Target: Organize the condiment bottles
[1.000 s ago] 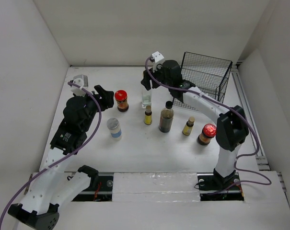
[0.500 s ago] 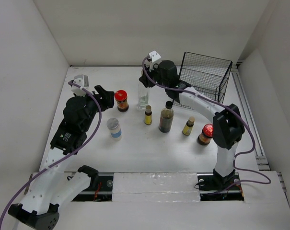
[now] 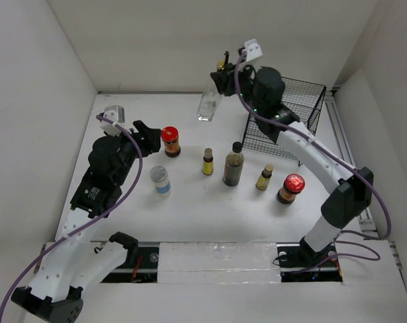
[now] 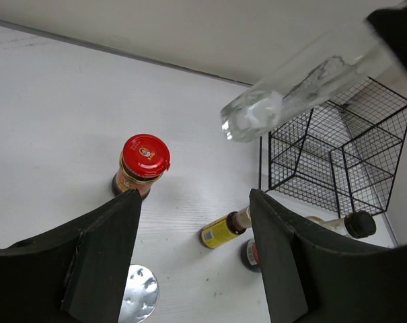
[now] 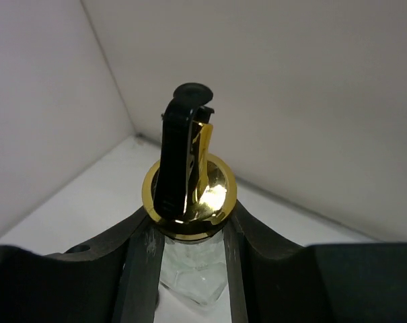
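My left arm's fingers (image 3: 151,136) stand partly apart with nothing between them. In the wrist view the surface (image 3: 190,215) and some things beyond the fingers show in the gap. Just to their right, not touching them, the left red-lidded jar (image 3: 169,141) stands upright. The white blue-labelled shaker (image 3: 161,180) sits nearer to me, just below that jar in the top view.

Going right across the middle of the surface, I see a loose row of upright containers, each apart from the next. First is the left tiny yellow-labelled bottle (image 3: 208,162), then the dark black-capped bottle (image 3: 233,168), then the right tiny yellow-labelled bottle (image 3: 264,177). The right red-lidded jar (image 3: 290,188) ends the row.

At the far side, my right arm's fingers (image 3: 223,73) are drawn in narrow on the neck of the tall clear gold-spouted bottle (image 3: 209,105). They grip just under its gold collar, one finger on each side. The bottle is held up off the surface and tilted, its spout toward the far right and its base toward the left. Right of it, at the far right of the surface, stands the black wire basket (image 3: 304,108).
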You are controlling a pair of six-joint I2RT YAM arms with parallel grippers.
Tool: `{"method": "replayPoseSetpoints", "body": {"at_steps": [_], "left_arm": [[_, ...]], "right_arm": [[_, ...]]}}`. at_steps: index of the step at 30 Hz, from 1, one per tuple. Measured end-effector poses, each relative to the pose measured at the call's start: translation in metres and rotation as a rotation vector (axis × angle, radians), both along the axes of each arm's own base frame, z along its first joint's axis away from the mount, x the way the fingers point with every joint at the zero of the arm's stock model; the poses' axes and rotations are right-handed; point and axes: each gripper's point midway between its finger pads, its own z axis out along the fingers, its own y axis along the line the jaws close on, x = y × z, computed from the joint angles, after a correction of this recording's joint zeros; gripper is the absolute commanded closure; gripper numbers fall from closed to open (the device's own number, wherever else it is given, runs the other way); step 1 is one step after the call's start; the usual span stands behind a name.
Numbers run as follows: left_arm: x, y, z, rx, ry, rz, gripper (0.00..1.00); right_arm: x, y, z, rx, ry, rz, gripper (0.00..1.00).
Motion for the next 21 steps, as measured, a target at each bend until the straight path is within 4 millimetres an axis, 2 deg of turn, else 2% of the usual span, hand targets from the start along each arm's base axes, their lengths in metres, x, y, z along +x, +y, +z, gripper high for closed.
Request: {"method": "replayPoseSetpoints", "body": {"at_steps": [2,4,9,14,17,21], "left_arm": [[-0.001,0.000,-0.001,0.000,-0.001,0.000,0.39],[-0.002,0.001,-0.001,-0.001,-0.003,0.000,0.39],[-0.003,0.001,0.000,-0.003,-0.006,-0.004,0.39],[-0.004,0.001,0.000,-0.004,-0.007,-0.005,0.39],[-0.004,0.001,0.001,-0.005,-0.011,-0.006,0.39],[-0.004,0.000,0.001,-0.005,-0.010,-0.007,0.39]], "right_arm": [[-0.004,-0.020,0.035,0.045,-0.060,-0.037,0.96],[-0.004,-0.048,0.069,0.090,-0.123,-0.092,0.96],[0.011,-0.121,0.127,0.143,-0.226,-0.254,0.98],[0.027,-0.180,0.142,0.132,-0.248,-0.391,0.99],[0.037,-0.200,0.143,0.120,-0.239,-0.433,0.99],[0.049,-0.218,0.134,0.096,-0.211,-0.460,0.99]]}}
